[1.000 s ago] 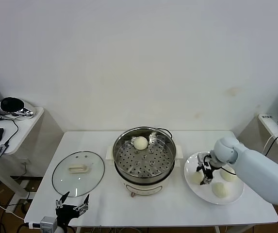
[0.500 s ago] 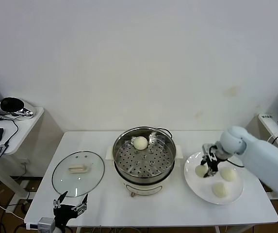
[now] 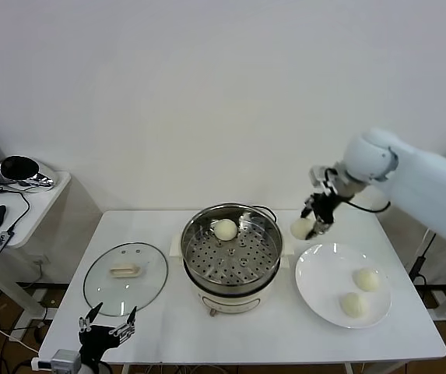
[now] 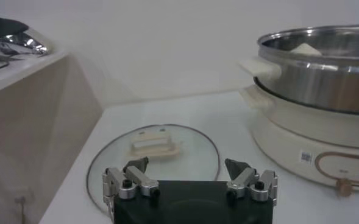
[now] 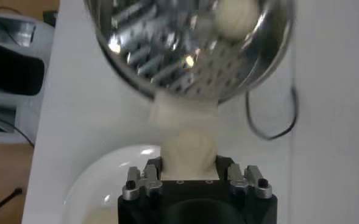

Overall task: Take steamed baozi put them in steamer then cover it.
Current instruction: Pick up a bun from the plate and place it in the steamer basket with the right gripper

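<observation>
Your right gripper (image 3: 314, 222) pinches one baozi (image 3: 301, 227) by its sides, lifted in the air with the steamer (image 3: 231, 248) just ahead and below and the plate (image 3: 316, 290) under and behind it. The bun looks soft, light and easily dented, so hold its widest part gently. Your left gripper (image 3: 106, 326) waits spread wide just short of the cover (image 3: 125, 277).
</observation>
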Available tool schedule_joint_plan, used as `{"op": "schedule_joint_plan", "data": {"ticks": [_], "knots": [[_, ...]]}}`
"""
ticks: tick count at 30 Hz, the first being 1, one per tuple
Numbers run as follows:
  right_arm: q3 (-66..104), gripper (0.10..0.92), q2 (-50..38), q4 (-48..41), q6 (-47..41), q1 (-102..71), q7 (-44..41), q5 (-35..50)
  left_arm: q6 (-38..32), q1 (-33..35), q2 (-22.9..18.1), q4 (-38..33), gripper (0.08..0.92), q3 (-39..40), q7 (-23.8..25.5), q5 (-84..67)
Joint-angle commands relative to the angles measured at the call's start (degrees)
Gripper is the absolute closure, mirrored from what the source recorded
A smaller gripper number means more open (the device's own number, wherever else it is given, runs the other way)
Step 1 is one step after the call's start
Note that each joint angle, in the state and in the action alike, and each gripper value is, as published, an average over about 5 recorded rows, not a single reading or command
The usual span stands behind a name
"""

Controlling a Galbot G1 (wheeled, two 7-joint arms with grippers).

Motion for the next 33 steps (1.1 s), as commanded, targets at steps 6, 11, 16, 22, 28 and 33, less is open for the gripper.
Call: {"op": "schedule_joint_plan", "data": {"ticks": [6, 11, 16, 22, 28, 33], "knots": [[-5.78, 0.466, 12.48, -1.42, -5.54, 7.44, 0.11, 7.94, 0.15, -0.01, 0.23, -1.78, 0.177, -1.08, 0.10, -0.66], [-5.44, 0.465, 19.01, -4.56, -7.36, 4.72, 1.50, 8.49, 0.37, -0.26, -0.52, -3.10, 0.177, -1.01, 0.17, -1.00], [-5.75, 0.466, 24.70, -8.51, -7.98, 1.49, 2.19, 7.26, 0.45, -0.32, -0.86, -3.67, 0.177, -0.86, 0.19, -1.08], [-5.57, 0.472, 30.25, -13.46, -7.50, -3.13, 2.32, 1.75, 0.45, 0.01, -0.93, -4.13, 0.177, -0.75, -0.02, -1.29], [-4.84, 0.467, 33.21, -17.07, -7.02, -7.34, 2.53, -2.23, 0.57, 0.51, -0.80, -5.32, 0.177, -0.59, -0.07, -1.48], [-4.17, 0.467, 34.46, -19.15, -6.73, -9.58, 2.81, -3.78, 0.68, 0.39, -0.86, -5.14, 0.177, -0.08, -0.10, -1.52]]}}
